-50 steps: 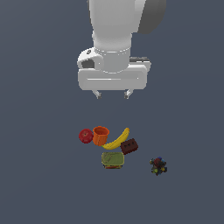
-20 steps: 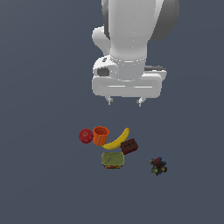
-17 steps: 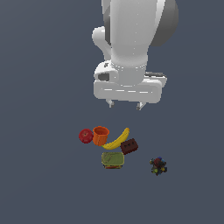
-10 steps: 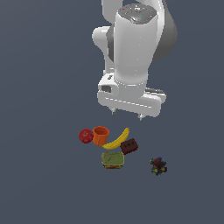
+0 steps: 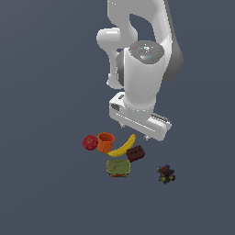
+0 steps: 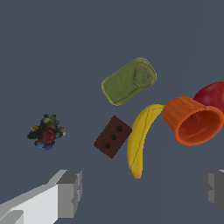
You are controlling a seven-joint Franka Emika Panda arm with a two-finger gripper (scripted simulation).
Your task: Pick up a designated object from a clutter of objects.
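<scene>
- Small brown box [image 6: 112,136]: dark red-brown, flat top, straight sides, three dark round dots in a row on top.
- Looked about as wide as the orange cup [image 6: 193,120].
- Lay flat on the grey floor [image 5: 46,92], turned at a slant, just beside the yellow banana [image 6: 139,139].
- Sat between the banana and the dark lump of many colours [image 6: 46,132], well apart from the lump.
- Green-brown flat can [image 6: 129,81] lay near it, not touching.
- Red apple [image 6: 212,96] peeked out behind the cup.
- Gripper [image 6: 142,192] hung above the pile, spread wide, grey fingers [image 6: 70,193] far apart, nothing between them.
- Seen from the exterior view, hung over the box [image 5: 135,153], not touching it.
</scene>
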